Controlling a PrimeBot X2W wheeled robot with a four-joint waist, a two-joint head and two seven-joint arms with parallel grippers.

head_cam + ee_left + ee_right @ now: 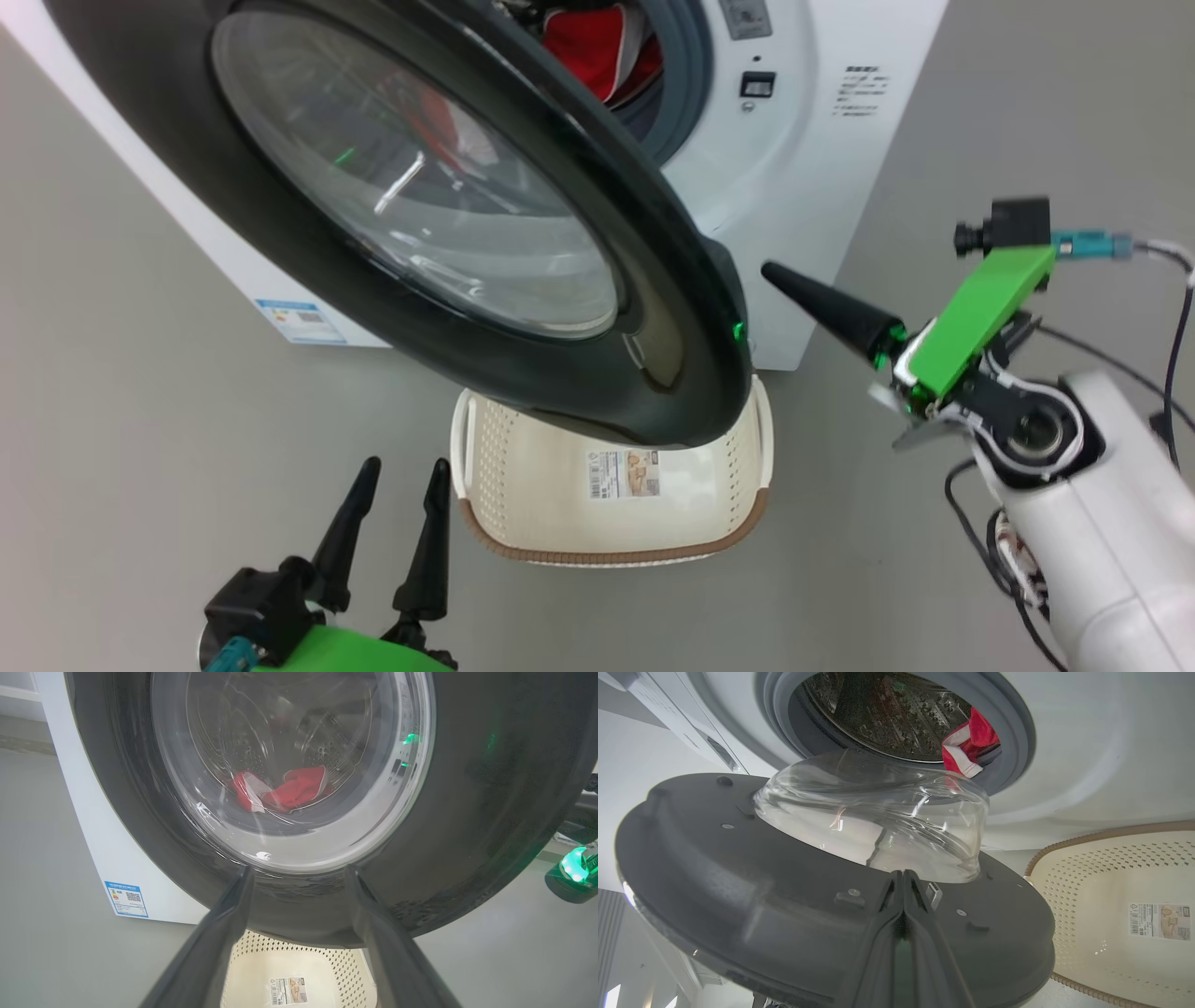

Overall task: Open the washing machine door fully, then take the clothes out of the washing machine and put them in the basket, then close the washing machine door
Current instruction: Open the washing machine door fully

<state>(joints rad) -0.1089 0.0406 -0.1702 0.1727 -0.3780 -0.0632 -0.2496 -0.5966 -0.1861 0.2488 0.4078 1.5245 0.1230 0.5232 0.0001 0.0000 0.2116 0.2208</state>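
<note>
Red clothes (pixel 583 51) lie in the washing machine (pixel 803 168), left pincer (pixel 405 464) spread, right pincer (pixel 770 271) closed.

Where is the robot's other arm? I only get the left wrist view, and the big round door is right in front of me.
Observer: In the head view, the right gripper is beside the free edge of the washing machine door, fingers shut together.
Operator: Is the door open?
Observer: Partly. The right wrist view looks past its inner side into the drum. The clothes lie at the drum's mouth, by the grey gasket.
</note>
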